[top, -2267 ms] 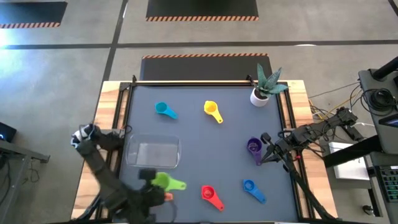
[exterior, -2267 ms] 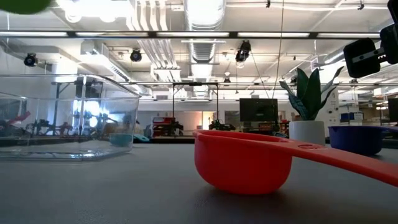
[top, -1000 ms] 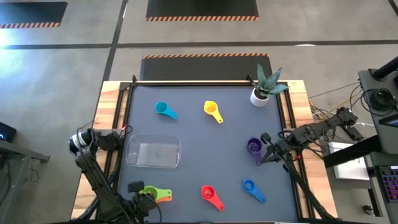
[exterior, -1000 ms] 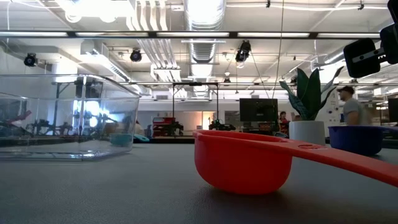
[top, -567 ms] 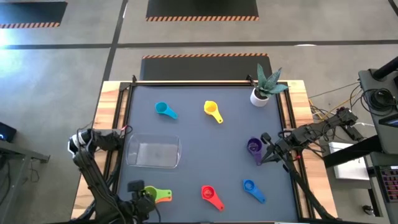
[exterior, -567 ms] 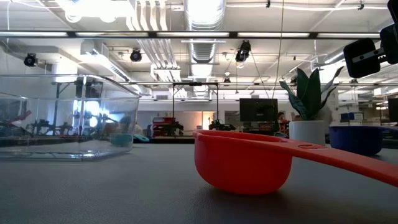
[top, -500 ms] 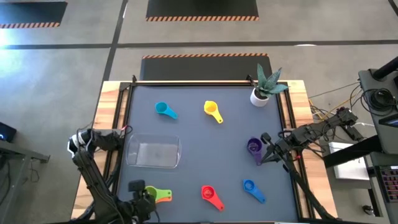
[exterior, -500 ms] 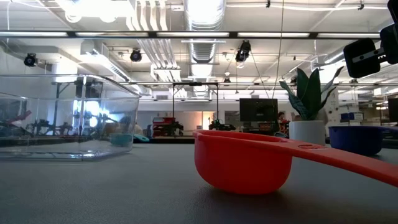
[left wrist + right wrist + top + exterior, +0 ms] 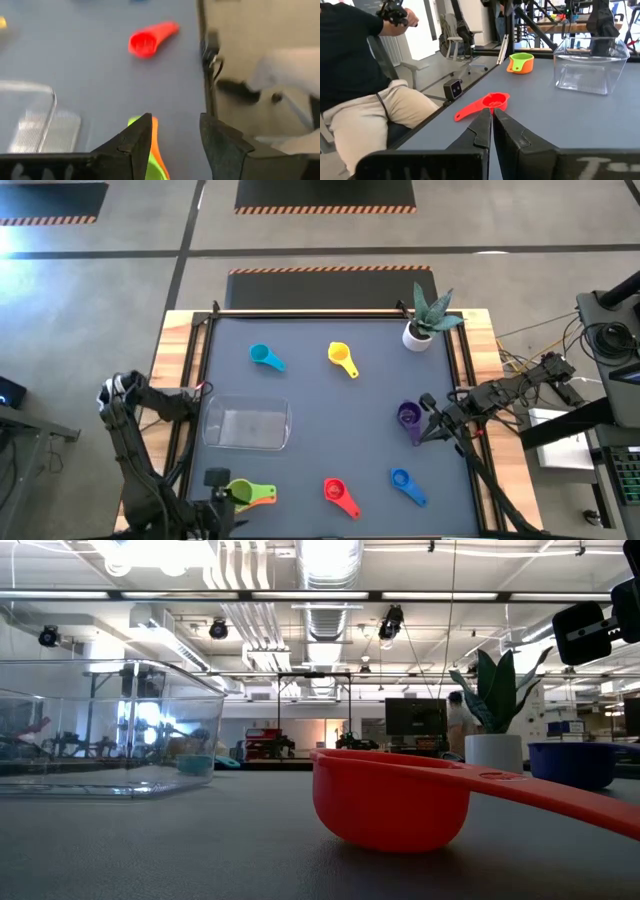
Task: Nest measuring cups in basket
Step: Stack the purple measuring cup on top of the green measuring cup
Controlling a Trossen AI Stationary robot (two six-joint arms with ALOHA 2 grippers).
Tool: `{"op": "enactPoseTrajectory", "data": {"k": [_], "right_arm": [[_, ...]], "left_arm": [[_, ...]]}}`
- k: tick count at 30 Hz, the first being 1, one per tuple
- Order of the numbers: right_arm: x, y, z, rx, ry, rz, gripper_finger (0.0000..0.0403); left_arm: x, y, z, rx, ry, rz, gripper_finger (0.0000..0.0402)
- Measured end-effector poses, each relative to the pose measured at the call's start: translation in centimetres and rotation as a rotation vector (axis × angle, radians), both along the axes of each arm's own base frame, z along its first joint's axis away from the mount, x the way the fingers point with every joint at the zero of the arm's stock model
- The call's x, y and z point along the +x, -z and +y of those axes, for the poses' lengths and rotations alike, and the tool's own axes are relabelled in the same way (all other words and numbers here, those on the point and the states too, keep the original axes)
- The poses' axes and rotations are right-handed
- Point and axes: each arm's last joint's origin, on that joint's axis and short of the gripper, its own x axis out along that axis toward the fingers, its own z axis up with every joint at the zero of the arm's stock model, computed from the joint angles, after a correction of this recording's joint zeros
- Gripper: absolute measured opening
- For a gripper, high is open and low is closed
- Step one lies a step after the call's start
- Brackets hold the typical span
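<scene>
Your left gripper [image 9: 172, 142] is hanging at the near left corner of the dark grey table [image 9: 330, 395], and its two dark fingers are standing apart with nothing between them. Just beyond those fingers the small green plastic measuring cup [image 9: 240, 492] is sitting inside the orange plastic measuring cup [image 9: 264, 497], both resting on the table top, not in the clear, shallow rectangular plastic basket [image 9: 246, 425]. That basket is lying just behind the pair, toward the left side of the table.

Your right gripper [image 9: 491, 116] is waiting at the right edge, its fingers pressed together and gripping nothing; the purple plastic measuring cup [image 9: 408, 417] is sitting just beside it. The red plastic measuring cup [image 9: 335, 492] is lying along the near edge, and the blue plastic measuring cup [image 9: 402, 480] is resting to its right. The cyan plastic measuring cup [image 9: 262, 356] and the yellow plastic measuring cup [image 9: 340, 357] are lying toward the far side, well apart from the basket. The white pot with a spiky green plant [image 9: 418, 334] is standing in the far right corner.
</scene>
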Motion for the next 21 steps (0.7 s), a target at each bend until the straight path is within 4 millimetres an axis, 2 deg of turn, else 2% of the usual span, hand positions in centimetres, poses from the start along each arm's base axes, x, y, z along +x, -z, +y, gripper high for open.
{"op": "enactPoseTrajectory", "data": {"k": [5,9,14,21], "right_arm": [[0.0,0.0,0.0,-0.063,-0.007,-0.042,0.0009],[0.0,0.0,0.0,-0.13,-0.016,-0.085,0.0009],[0.0,0.0,0.1,-0.192,-0.047,-0.133,0.0009],[0.0,-0.1,0.0,-0.46,-0.077,-0.319,0.0009]], "left_arm": [[-0.9,0.2,2.5,-0.075,0.054,-0.115,0.0132],[-1.3,1.6,5.2,-0.171,0.11,-0.263,0.0125],[-1.8,2.1,8.5,-0.281,0.162,-0.52,0.0123],[-3.3,2.1,12.2,-0.275,0.205,-0.718,0.0123]]}}
